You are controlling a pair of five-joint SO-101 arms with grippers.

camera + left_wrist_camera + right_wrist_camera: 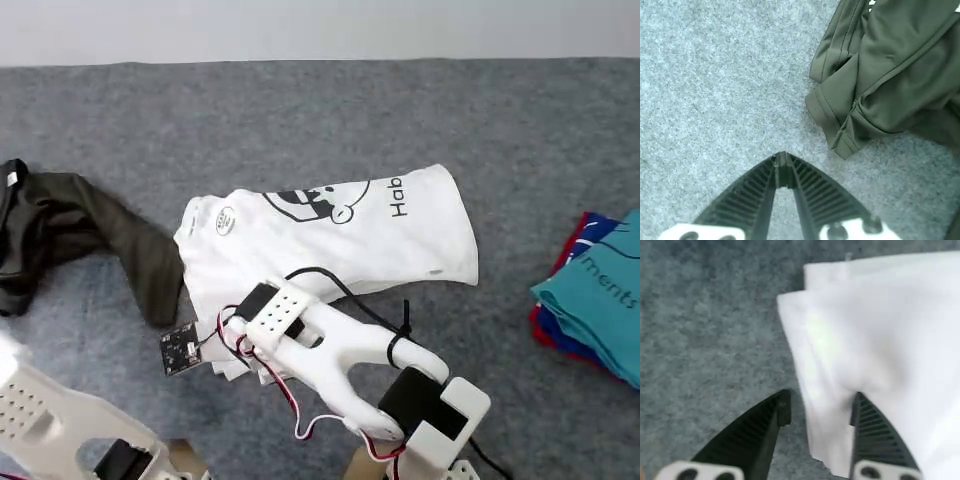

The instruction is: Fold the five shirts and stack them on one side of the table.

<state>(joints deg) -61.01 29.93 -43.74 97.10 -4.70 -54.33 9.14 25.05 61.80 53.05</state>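
A white shirt (330, 235) with black print lies partly folded mid-table. My right gripper (821, 410) is open at its near left corner, and the white shirt's edge (830, 390) lies between the two fingers. The right arm (330, 345) stretches over the shirt's front edge. A dark olive shirt (90, 235) lies crumpled at the far left. My left gripper (783, 162) is shut on nothing, raised over bare table just short of the olive shirt's hem (840, 130). Folded shirts (600, 300) are stacked at the right edge, teal on top of blue and red.
Grey felt covers the table (320, 110), with bare room along the back and between the white shirt and the stack. The left arm's white body (50, 425) fills the near left corner. A pale wall runs behind the table's far edge.
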